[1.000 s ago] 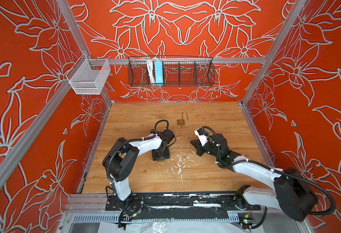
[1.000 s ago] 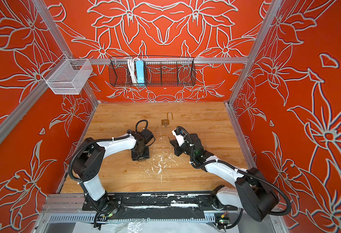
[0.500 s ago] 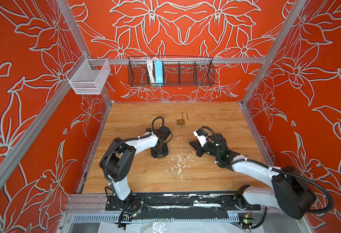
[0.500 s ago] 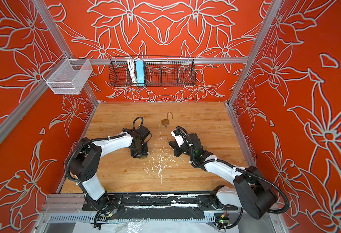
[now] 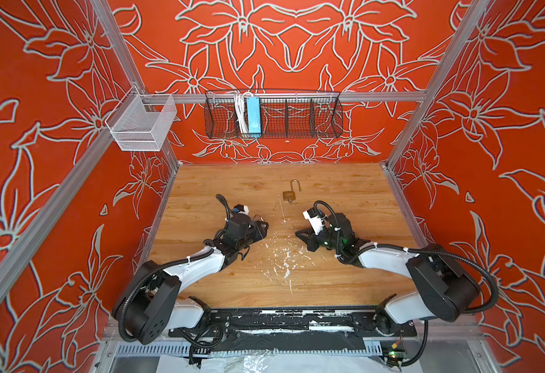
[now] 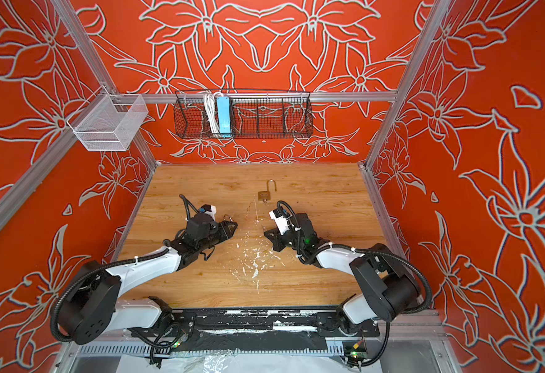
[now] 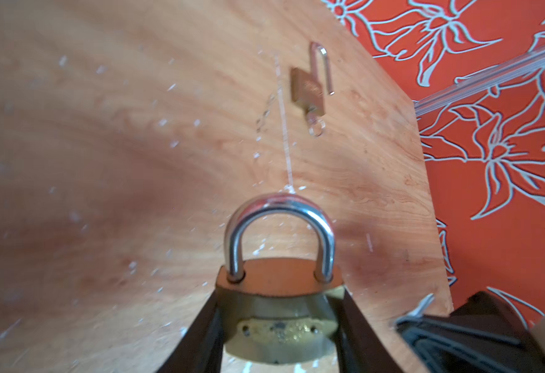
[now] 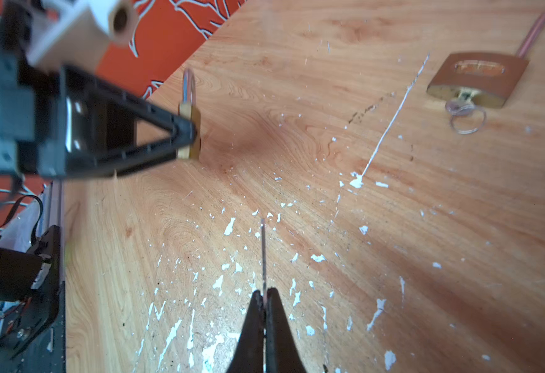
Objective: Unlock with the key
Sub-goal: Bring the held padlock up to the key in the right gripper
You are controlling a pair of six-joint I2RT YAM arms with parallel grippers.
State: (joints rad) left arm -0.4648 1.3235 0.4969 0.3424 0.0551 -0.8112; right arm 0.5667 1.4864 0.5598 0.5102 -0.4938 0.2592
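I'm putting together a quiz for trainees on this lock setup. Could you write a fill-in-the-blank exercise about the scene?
The left claw grips a padlock whose shackle is ____. The right claw pinches a thin metal ____. The other padlock, lying on the table, has its shackle ____.
Missing words: closed; key; open.

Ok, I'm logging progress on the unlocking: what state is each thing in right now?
Held padlock: shackle closed, clamped in left gripper.
Key: pinched in shut right gripper, not inserted.
Far padlock: lying on table, shackle open, ringed key inserted.
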